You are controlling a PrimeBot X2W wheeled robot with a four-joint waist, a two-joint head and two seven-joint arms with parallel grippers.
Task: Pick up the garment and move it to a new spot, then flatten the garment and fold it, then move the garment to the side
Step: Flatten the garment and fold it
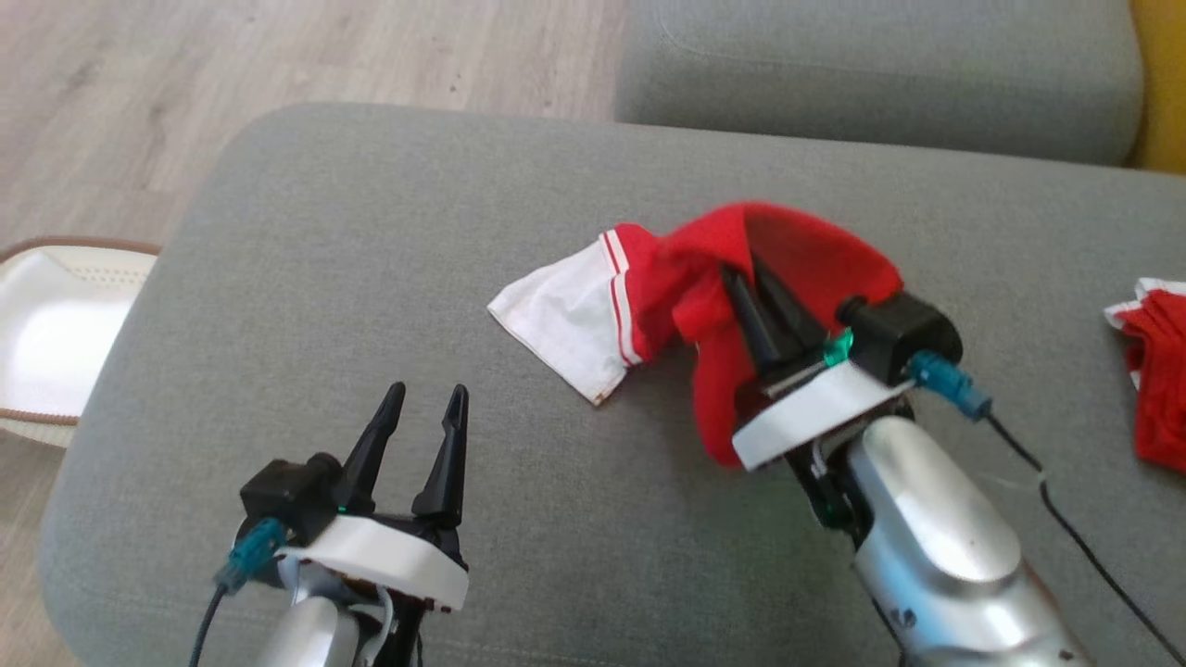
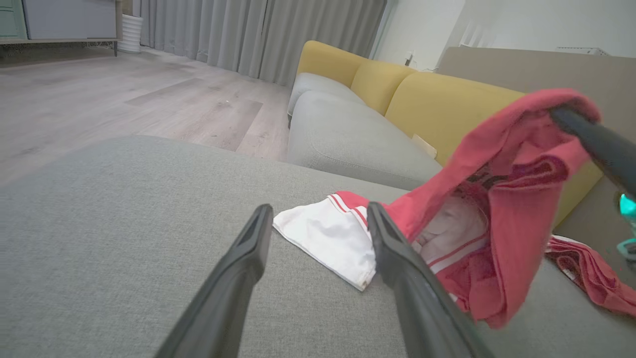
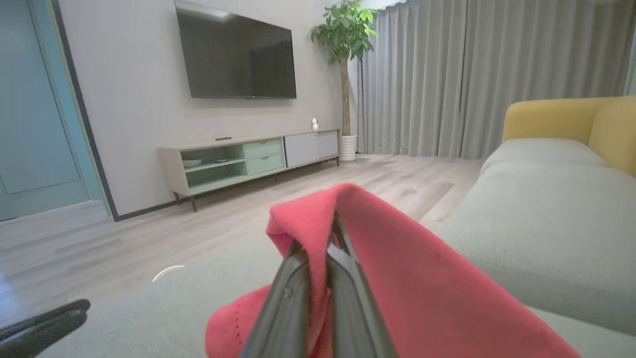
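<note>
This is a home living room. Up and to the left of the jaws of the right gripper [image 3: 322, 248], a flat television [image 3: 236, 57] hangs on a pale wall above a long, low media cabinet [image 3: 248, 156] with drawers and open shelves. Beyond the jaw tips, a tall potted plant [image 3: 344, 37] stands beside floor-length grey curtains [image 3: 472, 74], with pale wood-plank floor [image 3: 149, 233] in between. To the right of the jaws runs a sofa [image 3: 536, 223] with grey seats and yellow backrests [image 3: 561, 117]. It also stretches beyond the jaws of the left gripper [image 2: 319, 211], with a grey upholstered cushion [image 2: 99, 223] beneath them.
</note>
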